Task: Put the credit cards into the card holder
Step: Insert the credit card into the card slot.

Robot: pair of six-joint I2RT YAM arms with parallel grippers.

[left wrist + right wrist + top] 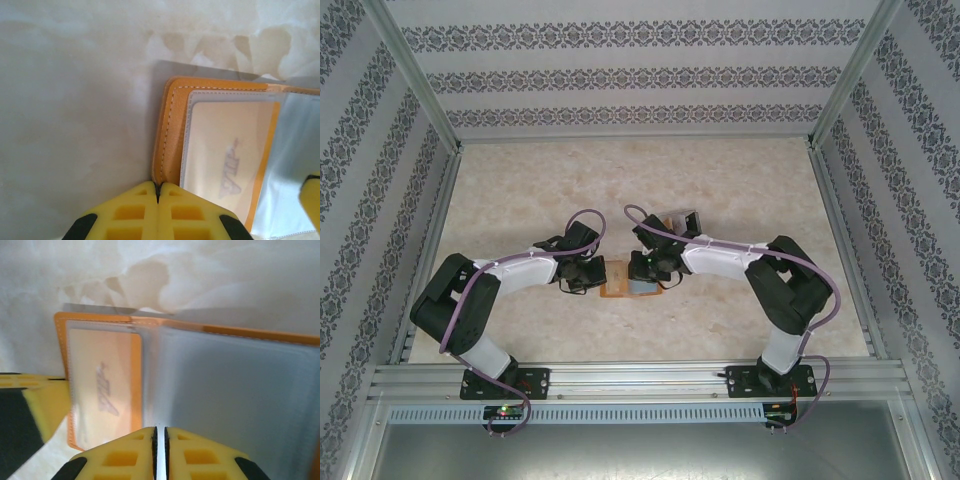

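Marble tabletop (520, 200); overhead: clear box (680, 219); wrists: card (227, 150) in card holder (172, 125); left end effector (158, 192) closed, right end effector (161, 440) near-closed.

A pale beige table (520, 200) with a soft marbled pattern, seen from above. Around the table on its far, left and right sides stand walls (620, 62) papered in white with bands of dark grey ornamental print. Silver metal posts (415, 70) rise at the table's two far corners, and thin metal strips run along its left and right edges. A small pale box (681, 219) sits on the table, right of its centre; its details are too small to make out. Along the table's near edge lies a broad aluminium rail (640, 378), then a grey slotted strip (640, 412), then a flat grey metal panel (640, 452). Close up, the table's surface (75, 125) looks cloudy cream with faint tan blotches.
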